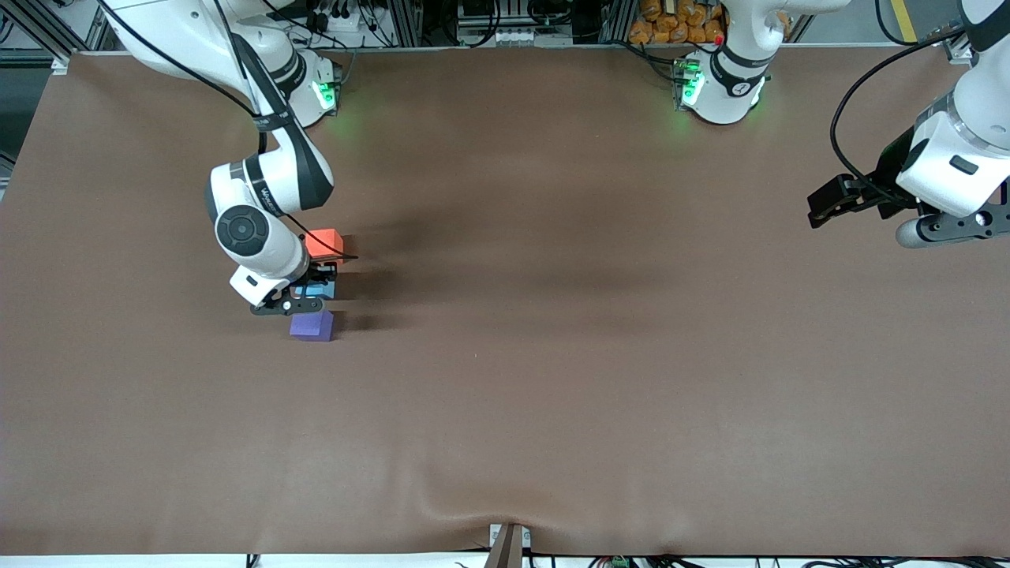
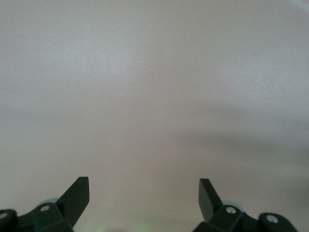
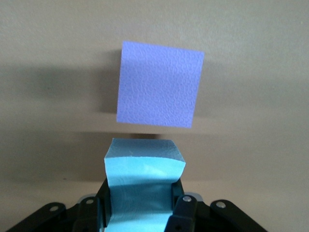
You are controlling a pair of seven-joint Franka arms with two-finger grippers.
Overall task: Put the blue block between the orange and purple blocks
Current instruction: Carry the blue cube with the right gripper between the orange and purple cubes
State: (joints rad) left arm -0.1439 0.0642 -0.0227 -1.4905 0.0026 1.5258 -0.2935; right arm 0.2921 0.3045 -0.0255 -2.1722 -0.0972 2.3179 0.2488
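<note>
Purple block (image 1: 311,325) lies nearest the front camera of the three cubes, toward the right arm's end of the table, with the orange block (image 1: 323,243) farther from that camera in the same line and a gap between them. Over that gap sits the right gripper (image 1: 309,290), its fingers closed on the blue block (image 1: 315,289), which is largely hidden under the wrist; whether the cube already touches the table cannot be told from this view. The left gripper (image 1: 828,207) waits in the air over the left arm's end of the table, well apart from all three cubes. From the left wrist view, only bare table (image 2: 154,87) shows past that gripper's spread fingertips (image 2: 77,193). From the right wrist view, the blue block (image 3: 144,186) is pinched between the pads, its sides visibly squeezed inward, and the purple block (image 3: 159,91) lies just ahead of it with a narrow strip of table between them; the orange one is out of sight. The cube looks only roughly lined up with its purple neighbour, so the coming move probably turns on lowering straight down and releasing without nudging either neighbour.
</note>
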